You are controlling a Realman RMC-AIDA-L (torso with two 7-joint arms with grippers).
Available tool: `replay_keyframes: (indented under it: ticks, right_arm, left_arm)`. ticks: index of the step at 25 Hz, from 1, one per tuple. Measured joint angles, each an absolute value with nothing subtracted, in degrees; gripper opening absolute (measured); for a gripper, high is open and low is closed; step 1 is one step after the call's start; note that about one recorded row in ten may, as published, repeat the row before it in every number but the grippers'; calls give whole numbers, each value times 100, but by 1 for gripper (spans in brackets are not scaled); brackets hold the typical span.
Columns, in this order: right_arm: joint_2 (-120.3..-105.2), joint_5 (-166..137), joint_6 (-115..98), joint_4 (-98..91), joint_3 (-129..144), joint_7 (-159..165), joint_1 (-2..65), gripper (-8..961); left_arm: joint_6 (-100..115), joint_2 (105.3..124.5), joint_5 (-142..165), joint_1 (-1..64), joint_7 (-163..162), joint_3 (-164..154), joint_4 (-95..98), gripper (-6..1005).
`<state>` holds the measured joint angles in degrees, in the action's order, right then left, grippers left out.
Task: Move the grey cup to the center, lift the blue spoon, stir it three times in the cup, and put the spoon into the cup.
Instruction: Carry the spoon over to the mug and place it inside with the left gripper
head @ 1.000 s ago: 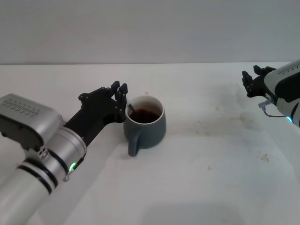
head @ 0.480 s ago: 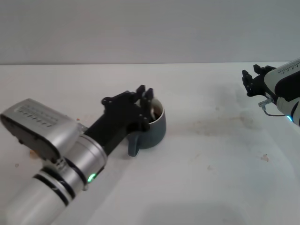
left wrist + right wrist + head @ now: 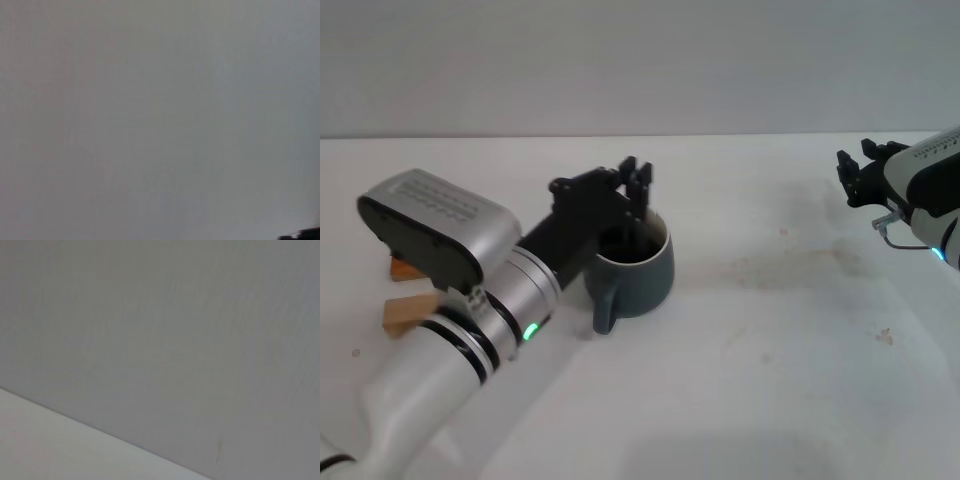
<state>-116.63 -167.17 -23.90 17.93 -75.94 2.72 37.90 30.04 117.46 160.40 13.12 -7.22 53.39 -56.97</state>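
The grey cup [image 3: 642, 272] stands on the white table left of the middle, its handle toward me and dark liquid inside. My left gripper [image 3: 637, 200] hangs over the cup's far rim, its jaws close together and nearly level. The blue spoon is hidden under the gripper and the black wrist. My right gripper [image 3: 860, 172] is parked in the air at the far right, well away from the cup. Both wrist views show mostly a plain grey wall.
Two small wooden blocks [image 3: 404, 311] lie at the left, partly hidden by my left arm's silver housing [image 3: 440, 225]. The table's back edge meets the grey wall behind the cup. Faint stains mark the tabletop [image 3: 770, 270] right of the cup.
My left gripper has swung from the cup's left side to over its far rim, and the arm has moved right, uncovering the wooden blocks. The cup and right arm have not moved.
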Motion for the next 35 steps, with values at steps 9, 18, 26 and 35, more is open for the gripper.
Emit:
replay_keyframes:
  ticks: [9,18,26,35]
  right_arm:
    - [-11671,-16716,-2391,1784,-7594,272,3772,302]
    - [-11672,-16717,-2391,1783,-7594,272,3781,302]
    - [-11681,-16716,-2391,1791,-7594,272,3794,302]
    - [-11671,-16717,-2391,1793,-7597,272,3806,302]
  left_arm:
    - [2982,11598,16047,835,-779,5582,-5870,129]
    - [3012,11556,16049,375,-813,5241,-6376,132]
    - [3030,11584,16049,476,-818,5160,-6400,155]
    - [3232,11615,16049,475,-822,5201,-6231,181]
